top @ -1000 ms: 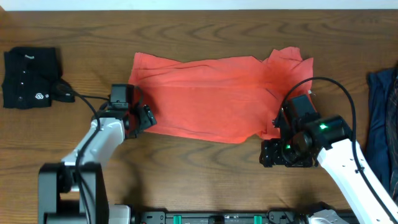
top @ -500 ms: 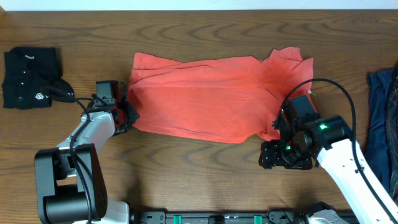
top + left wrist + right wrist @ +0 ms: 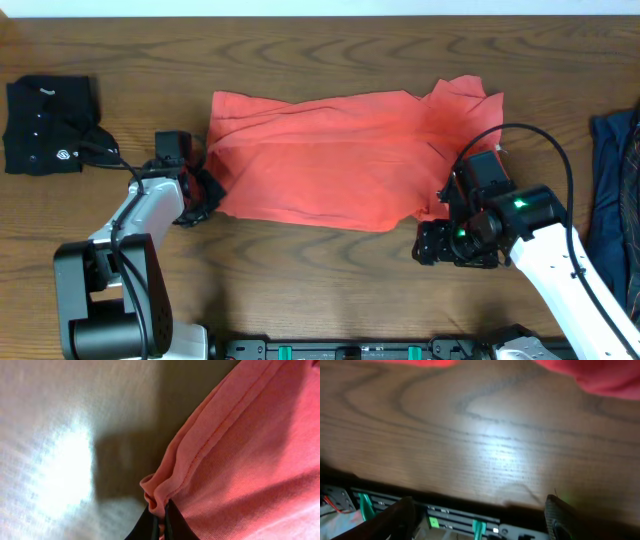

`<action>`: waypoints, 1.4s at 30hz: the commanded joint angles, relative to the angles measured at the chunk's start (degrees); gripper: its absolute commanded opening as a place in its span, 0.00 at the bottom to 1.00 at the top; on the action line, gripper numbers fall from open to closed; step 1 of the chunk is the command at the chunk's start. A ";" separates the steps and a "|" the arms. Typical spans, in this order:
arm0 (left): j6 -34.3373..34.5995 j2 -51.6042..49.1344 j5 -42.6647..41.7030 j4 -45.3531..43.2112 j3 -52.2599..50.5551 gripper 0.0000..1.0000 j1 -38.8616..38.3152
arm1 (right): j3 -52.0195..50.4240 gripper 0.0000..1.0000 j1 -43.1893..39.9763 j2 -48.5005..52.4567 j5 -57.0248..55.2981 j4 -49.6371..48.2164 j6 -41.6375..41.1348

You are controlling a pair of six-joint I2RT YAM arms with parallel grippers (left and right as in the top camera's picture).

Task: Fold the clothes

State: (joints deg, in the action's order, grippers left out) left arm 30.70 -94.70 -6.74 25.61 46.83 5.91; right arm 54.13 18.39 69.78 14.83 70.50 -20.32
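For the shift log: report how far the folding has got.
Done: black shirt lies folded far left. In hand: left end effector pinches the coral T-shirt at its hem; right end effector open. Left: finishing it, then the dark blue garment at right edge.

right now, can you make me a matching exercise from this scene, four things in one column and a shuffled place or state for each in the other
Things:
1. coral-red T-shirt
2. black shirt
3. dark blue garment
4. left jaws

Places or states:
A. far right, partly cut off by the overhead view
B. shut on a fold of red hem
C. lying compact at the far left
D. spread out across the middle

Pairs: 1-D, 2-C, 3-A, 4-B
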 commanded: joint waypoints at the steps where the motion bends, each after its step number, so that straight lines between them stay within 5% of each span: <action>1: 0.92 0.46 -0.28 3.56 -3.39 0.06 -0.09 | -0.37 0.82 0.42 -0.55 0.15 -0.92 -0.70; 14: 2.19 17.29 9.77 9.77 -3.56 0.06 -0.09 | -3.65 0.99 0.09 2.86 -4.94 -7.82 -5.35; 19: 2.89 17.55 10.86 6.27 -3.56 0.06 -0.09 | -6.23 0.71 -3.87 9.84 -1.27 -10.91 -6.01; 29: 2.62 17.55 15.54 -0.11 -3.56 0.06 0.59 | -6.73 0.75 -14.16 18.75 2.75 -15.43 -4.22; 42: 3.04 17.55 15.08 -2.84 -3.56 0.06 3.72 | -9.18 0.54 -19.30 19.85 -0.87 -17.51 -3.63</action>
State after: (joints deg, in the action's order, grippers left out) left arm 33.23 -77.36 6.46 22.87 43.53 9.13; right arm 46.35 -0.62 88.58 14.72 53.71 -24.32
